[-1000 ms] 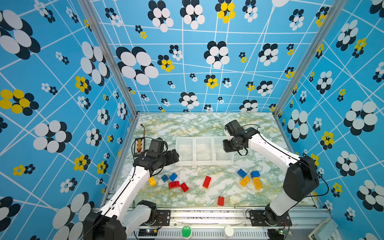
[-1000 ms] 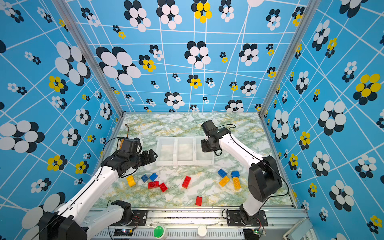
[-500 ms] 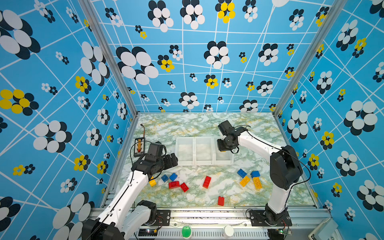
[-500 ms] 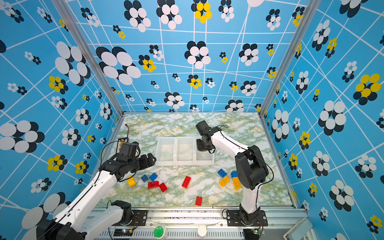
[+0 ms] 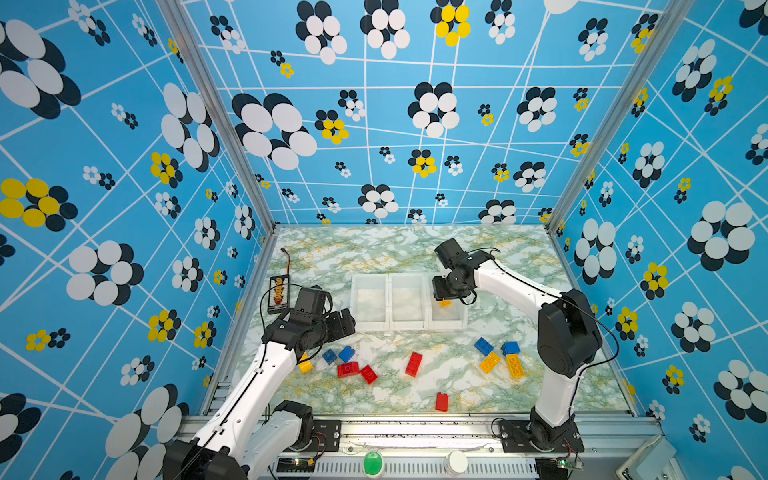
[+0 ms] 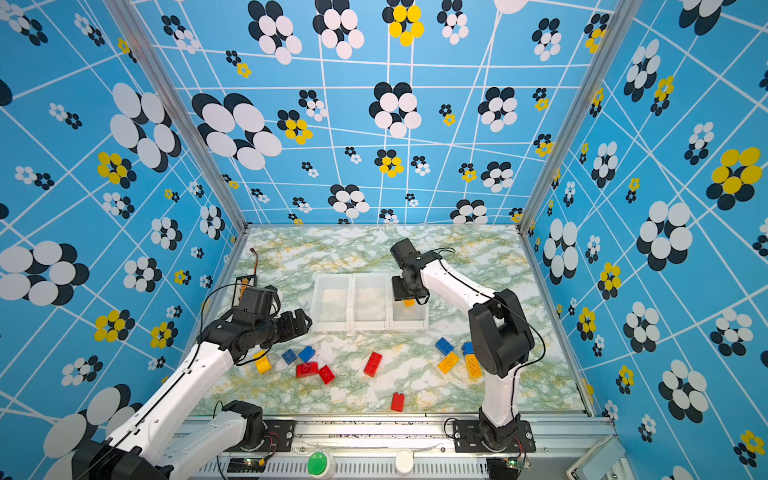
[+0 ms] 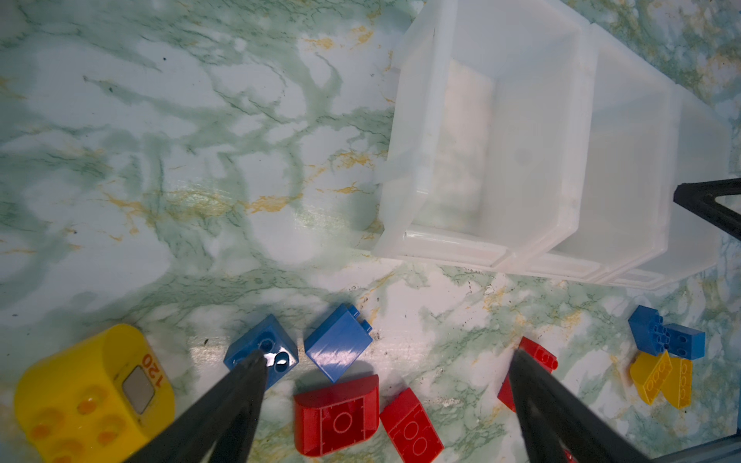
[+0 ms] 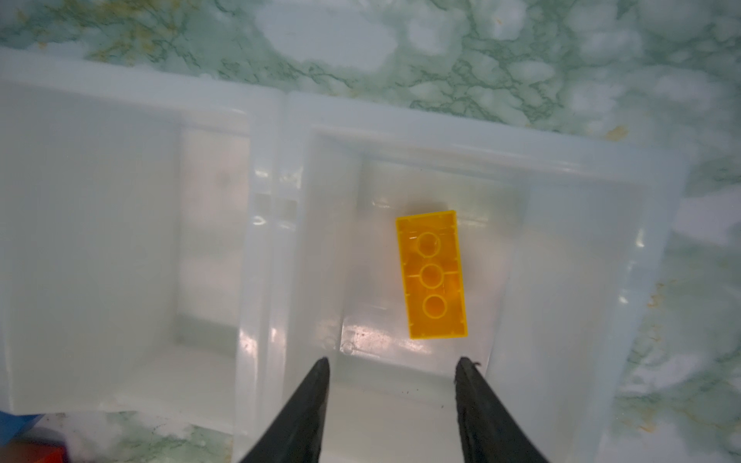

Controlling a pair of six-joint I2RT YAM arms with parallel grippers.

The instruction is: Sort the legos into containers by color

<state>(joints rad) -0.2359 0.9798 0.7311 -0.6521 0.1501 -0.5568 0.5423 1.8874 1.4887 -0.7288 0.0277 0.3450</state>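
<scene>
Marbled surface (image 5: 374,253) bears the containers (image 5: 407,328), with the right tool (image 8: 391,364) partly parted and empty above a yellow lego (image 8: 431,276) lying in the end one, while the left tool (image 7: 387,356) gapes wide, empty, over loose legos (image 5: 413,364).

Marbled tabletop (image 5: 374,249), small black-framed board (image 5: 278,293) with orange parts at its left edge, green button (image 5: 372,462), white knob (image 5: 456,460)

Red, blue and yellow legos (image 5: 413,364) on a green-marbled counter (image 5: 374,249)
The containers (image 5: 409,327) were milky white; the walls (image 5: 374,124), blue with white lines and black, white and yellow flowers.
</scene>
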